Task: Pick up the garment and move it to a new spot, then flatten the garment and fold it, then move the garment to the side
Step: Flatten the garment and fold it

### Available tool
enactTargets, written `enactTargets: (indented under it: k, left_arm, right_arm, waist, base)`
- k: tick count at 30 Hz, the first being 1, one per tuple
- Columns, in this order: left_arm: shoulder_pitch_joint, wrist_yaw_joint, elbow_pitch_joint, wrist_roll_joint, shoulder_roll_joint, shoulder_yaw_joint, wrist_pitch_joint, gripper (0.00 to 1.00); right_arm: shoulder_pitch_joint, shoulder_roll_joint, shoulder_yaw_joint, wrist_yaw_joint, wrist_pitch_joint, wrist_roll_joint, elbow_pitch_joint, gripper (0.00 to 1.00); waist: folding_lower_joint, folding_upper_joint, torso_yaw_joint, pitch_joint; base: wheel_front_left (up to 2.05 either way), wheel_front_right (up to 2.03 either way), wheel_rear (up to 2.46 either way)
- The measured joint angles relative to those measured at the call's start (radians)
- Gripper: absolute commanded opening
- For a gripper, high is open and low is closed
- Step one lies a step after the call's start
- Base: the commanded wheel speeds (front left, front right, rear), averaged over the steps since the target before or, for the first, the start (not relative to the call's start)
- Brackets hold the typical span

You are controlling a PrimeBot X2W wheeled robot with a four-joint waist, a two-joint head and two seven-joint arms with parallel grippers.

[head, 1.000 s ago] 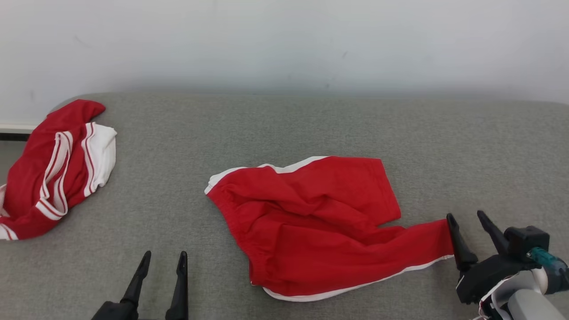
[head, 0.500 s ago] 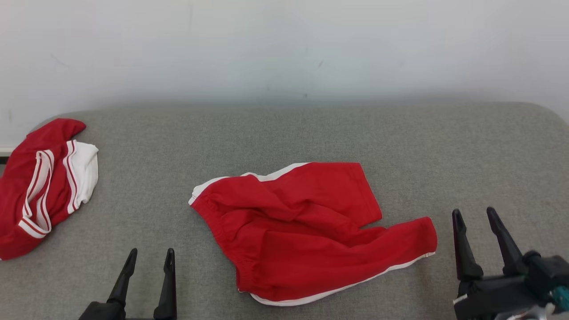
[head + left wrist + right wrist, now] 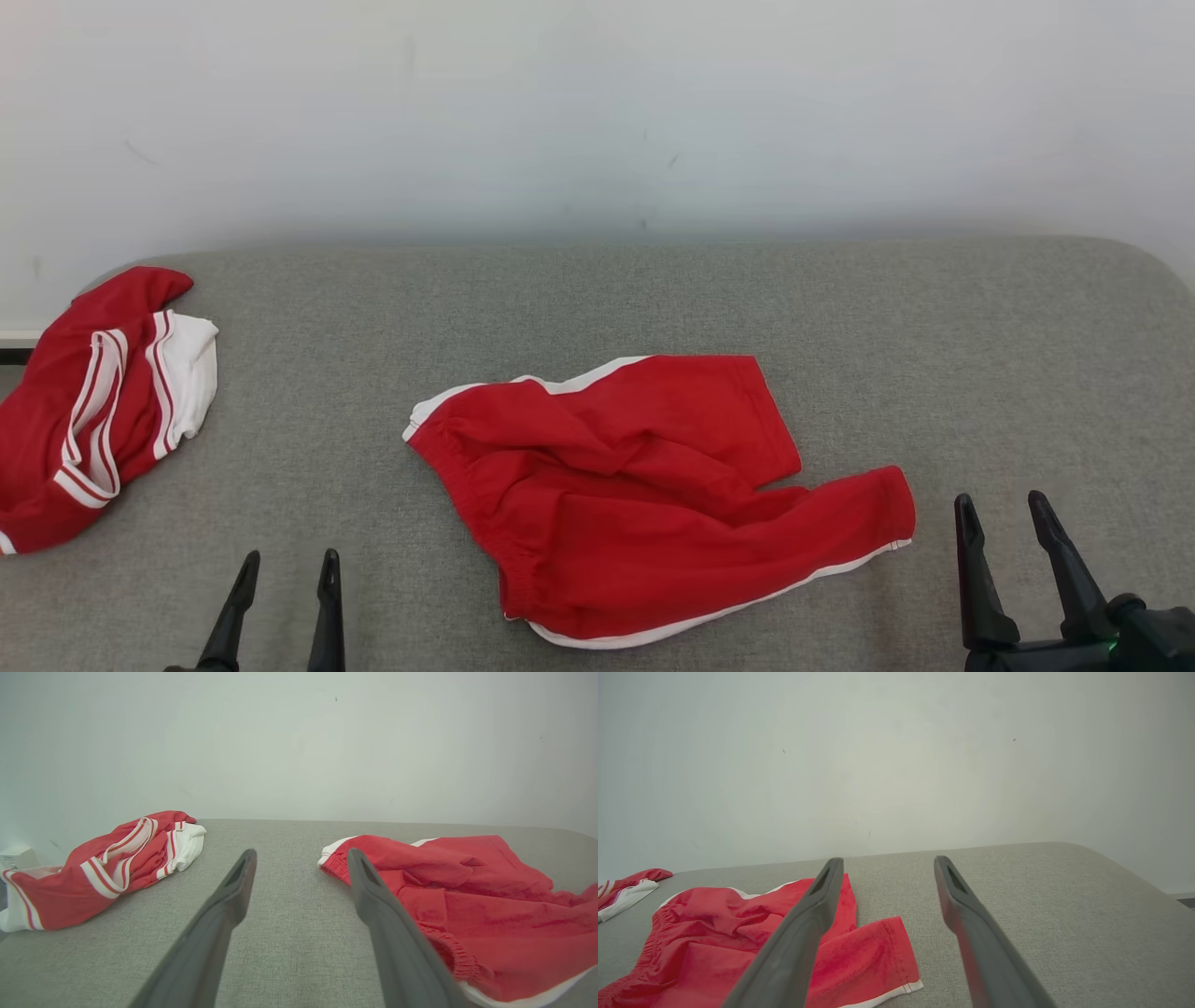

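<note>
Fingers on my right gripper (image 3: 999,509) stand spread as wide as they go, with nothing between them; my left gripper (image 3: 289,560) is likewise wide apart and empty. Both sit off the near side of the red shorts (image 3: 644,504), one toward each end. The shorts lie crumpled on the grey padded surface (image 3: 560,299), between the two grippers, with their long axis running side to side: elastic waistband (image 3: 481,509) toward my left, the two legs toward my right. The nearer leg's hem (image 3: 892,509) lies just beside my right gripper, not touching it, while the waistband is well apart from my left one. So I judge the right arm the nearer for a first pinch at that hem, reaching forward and to its left. A second red-and-white garment (image 3: 93,411) lies well beyond the waistband end of the shorts
</note>
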Motion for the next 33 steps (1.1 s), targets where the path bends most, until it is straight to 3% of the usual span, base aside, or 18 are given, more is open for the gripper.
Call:
enactTargets:
  k: [10,23,33]
  left_arm:
    - [0.006,0.0,0.007,0.012,-0.005,0.001,0.0,1.0]
    - [-0.081,0.0,0.171,-0.035,0.141,-0.345,0.0,1.0]
    - [-0.245,-0.001,0.322,-0.098,0.186,-0.564,0.0,1.0]
  right_arm:
    - [0.008,0.0,0.018,0.0,0.0,-0.001,0.011,1.0]
    - [-0.082,-0.133,0.093,0.0,0.0,0.027,0.241,1.0]
    - [-0.243,-0.181,0.206,0.0,0.0,0.04,0.469,1.0]
  waist:
    - [0.0,0.0,0.004,-0.004]
    - [0.0,0.0,0.007,0.041]
    - [0.0001,0.0,-0.004,0.112]
  base:
    - [0.0,0.0,0.0]
    - [0.0,0.0,0.0]
    - [0.0,0.0,0.0]
